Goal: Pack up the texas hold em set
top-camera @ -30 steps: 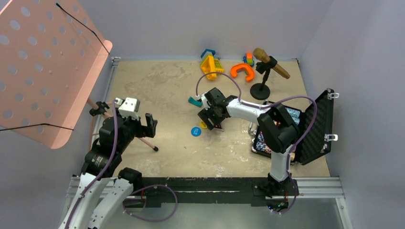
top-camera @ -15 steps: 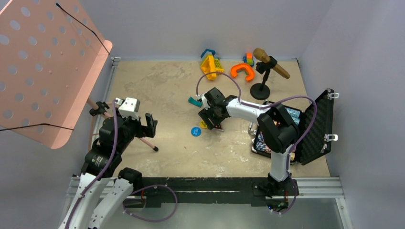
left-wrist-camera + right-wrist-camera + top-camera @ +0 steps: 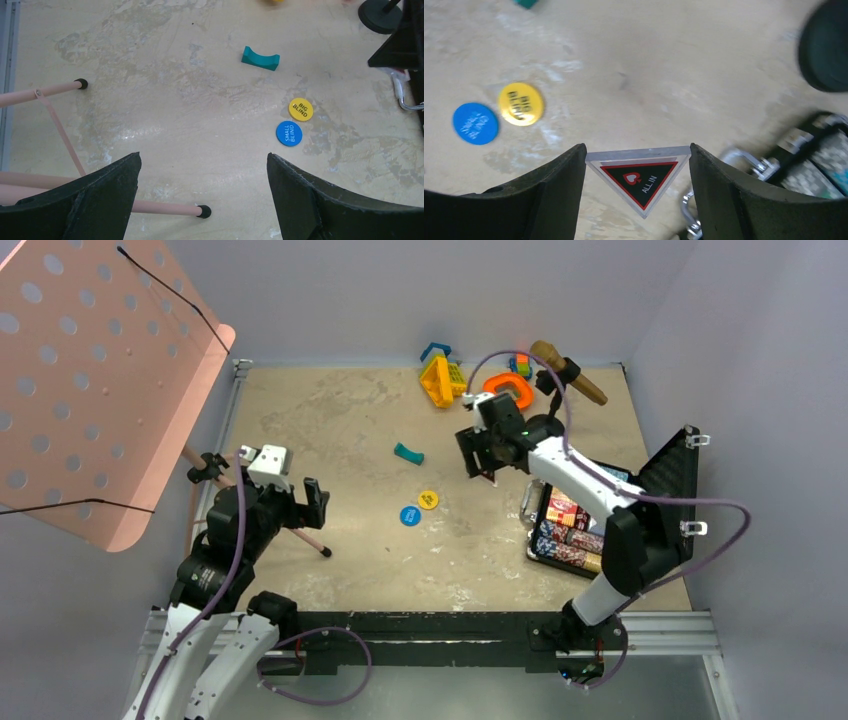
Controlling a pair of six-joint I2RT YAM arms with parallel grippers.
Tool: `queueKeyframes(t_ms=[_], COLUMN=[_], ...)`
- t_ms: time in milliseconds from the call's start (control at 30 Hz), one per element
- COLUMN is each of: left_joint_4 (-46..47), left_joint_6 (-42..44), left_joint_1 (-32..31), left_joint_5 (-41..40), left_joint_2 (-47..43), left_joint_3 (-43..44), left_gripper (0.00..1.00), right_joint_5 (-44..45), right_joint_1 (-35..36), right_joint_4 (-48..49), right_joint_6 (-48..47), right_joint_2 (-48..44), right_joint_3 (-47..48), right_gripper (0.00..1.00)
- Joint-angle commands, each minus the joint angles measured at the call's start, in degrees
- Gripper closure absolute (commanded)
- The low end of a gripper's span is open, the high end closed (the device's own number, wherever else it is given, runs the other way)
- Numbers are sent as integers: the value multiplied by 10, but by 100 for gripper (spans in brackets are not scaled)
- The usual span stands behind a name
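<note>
Your right gripper [image 3: 487, 455] has swung toward the case [image 3: 668, 502], clamped on the triangular token [image 3: 639, 181]. You're mid-carry: the case lies open at four o'clock, so cross over, lower, release inside. Blue token [image 3: 409, 515] and yellow token [image 3: 428, 500] wait at eight o'clock.

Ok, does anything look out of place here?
Two set pieces lie loose on the table, outside the open case: the yellow Big Blind token and the blue Small Blind token. The right claw holds the triangular All In token. Nothing looks spilled or damaged.
</note>
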Motion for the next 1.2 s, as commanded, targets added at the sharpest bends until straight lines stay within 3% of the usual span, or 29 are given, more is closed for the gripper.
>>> queueKeyframes(t_ms=[0,233,367,533,700,1167], left_joint_4=[17,21,24,26,26,29], left_joint_6=[0,-4,-6,-7,-7,-10], left_joint_1=[0,0,-1,0,0,0], left_joint_5=[4,24,38,42,53,72], left_joint_2=[-7,-10,-11,-17,-21,-24], left_joint_3=[2,1,1,1,2,2], left_gripper=[1,1,1,1,1,1], right_joint_5=[51,59,37,37,94,128], right_joint_1=[-80,-248,-355,-423,-444,-445], right_joint_4=[-43,-50,-50,-47,-64,-86], right_joint_6=[19,5,34,45,48,68], right_joint_2=[-74,-153,-149,-134,-111,-99], right_joint_3=[-36,-115,-115,-116,-110,-132], right_gripper=[50,50,51,51,52,52])
